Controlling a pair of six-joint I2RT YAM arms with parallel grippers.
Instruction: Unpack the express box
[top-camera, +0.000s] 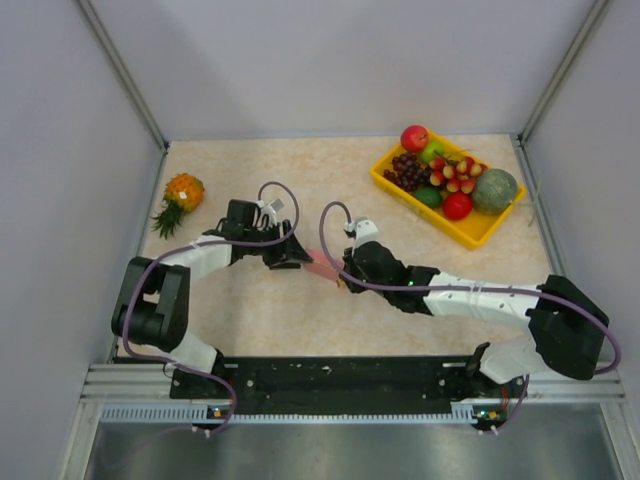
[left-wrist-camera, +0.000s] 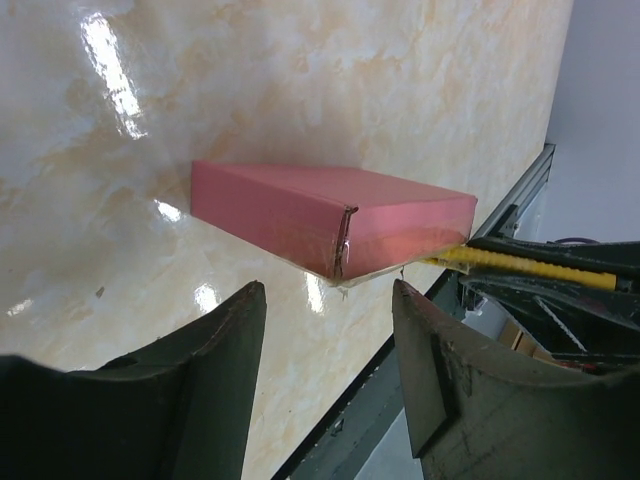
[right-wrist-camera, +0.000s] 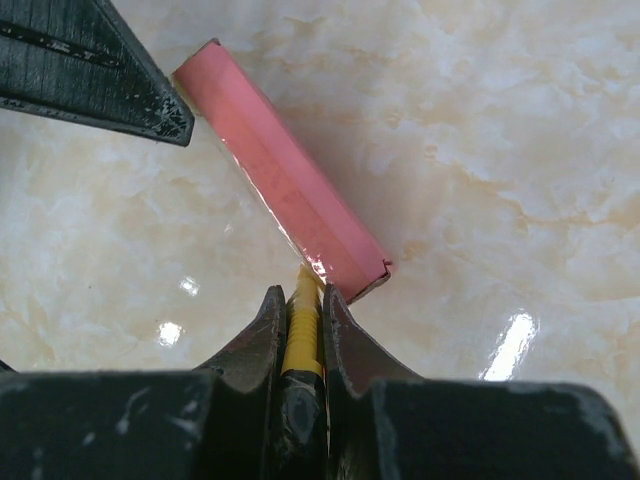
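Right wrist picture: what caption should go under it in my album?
Right fingers pinch a yellow utility knife, its tip at the edge of the pink express box on the table.

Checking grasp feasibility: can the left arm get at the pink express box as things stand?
Probably yes: the left end effector is open facing the express box, with nothing between them.
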